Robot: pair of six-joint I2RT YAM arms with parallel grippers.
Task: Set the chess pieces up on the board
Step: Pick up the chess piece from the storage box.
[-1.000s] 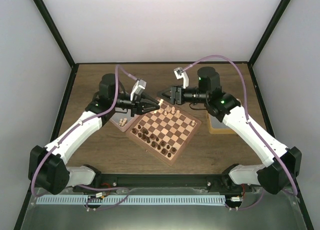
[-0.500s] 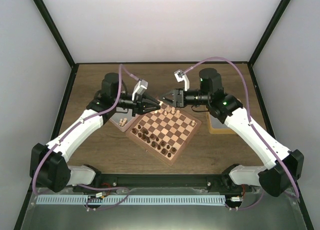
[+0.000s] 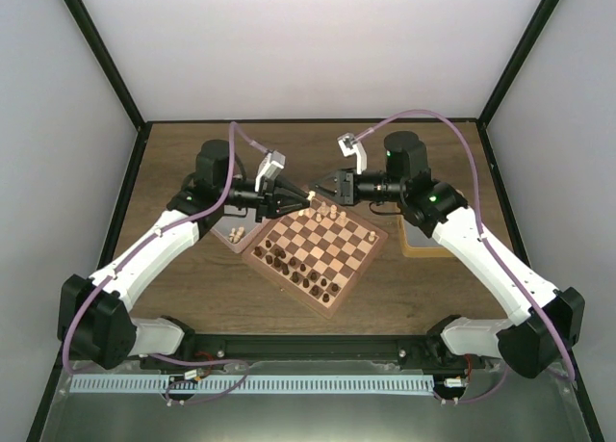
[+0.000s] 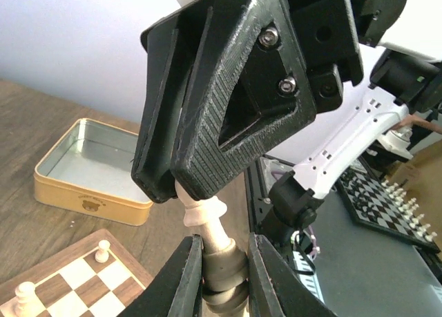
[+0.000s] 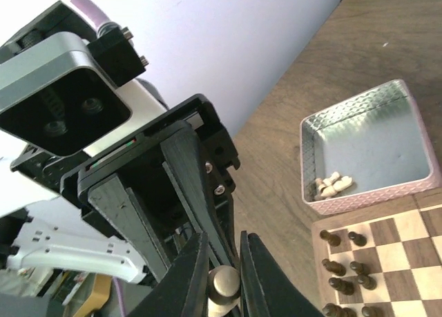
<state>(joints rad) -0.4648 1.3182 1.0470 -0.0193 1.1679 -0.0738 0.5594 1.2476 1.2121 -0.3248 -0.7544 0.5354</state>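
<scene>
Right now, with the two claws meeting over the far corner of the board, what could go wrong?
1. The pale piece hangs in mid-air between the left claw and the right claw; if one lets go early, it may fall onto the board.
2. A falling piece could topple the pale pieces standing at the far edge below.
</scene>
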